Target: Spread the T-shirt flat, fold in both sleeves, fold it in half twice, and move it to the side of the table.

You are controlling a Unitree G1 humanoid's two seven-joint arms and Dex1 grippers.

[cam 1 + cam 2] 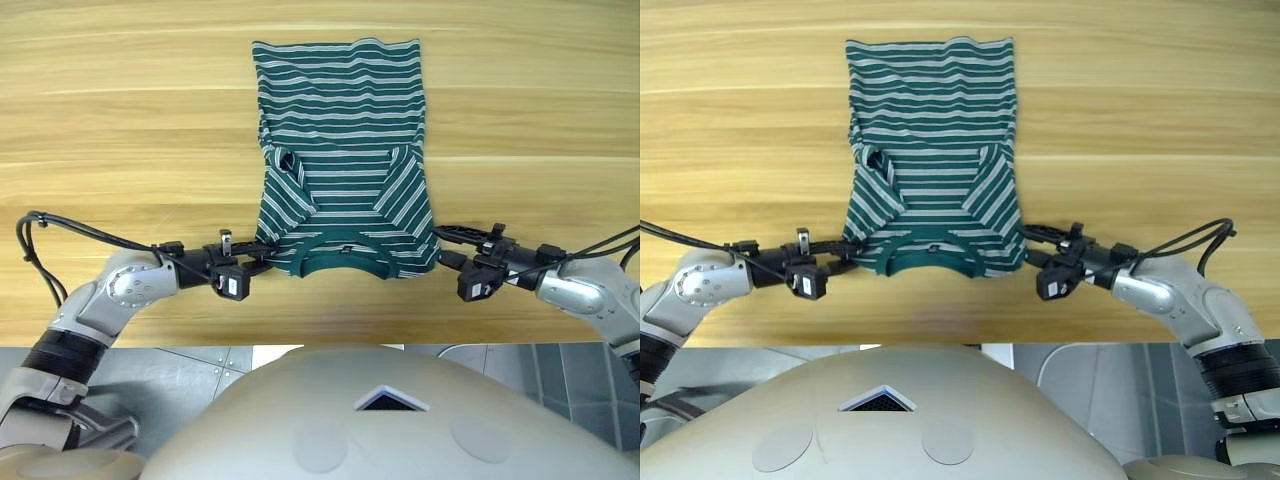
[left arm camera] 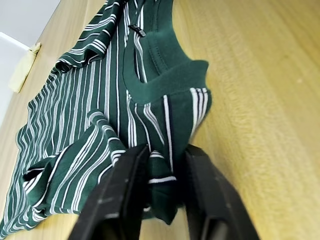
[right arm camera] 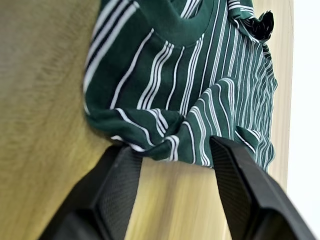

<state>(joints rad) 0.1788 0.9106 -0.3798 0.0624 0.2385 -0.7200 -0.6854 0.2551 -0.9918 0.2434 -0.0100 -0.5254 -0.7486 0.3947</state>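
A dark green T-shirt (image 1: 342,150) with white stripes lies on the wooden table (image 1: 120,130), collar toward me, both sleeves folded in over the chest. My left gripper (image 1: 262,256) sits at the shirt's near left shoulder corner. In the left wrist view this gripper (image 2: 162,152) is shut on a pinch of the striped fabric. My right gripper (image 1: 440,246) is at the near right shoulder corner. The right wrist view shows that gripper (image 3: 172,150) open, its fingers wide apart with the shirt's edge (image 3: 150,135) between them.
The table's front edge (image 1: 330,340) runs just below the collar, with grey floor beyond it. Bare wood stretches wide to the left (image 1: 100,180) and right (image 1: 540,150) of the shirt.
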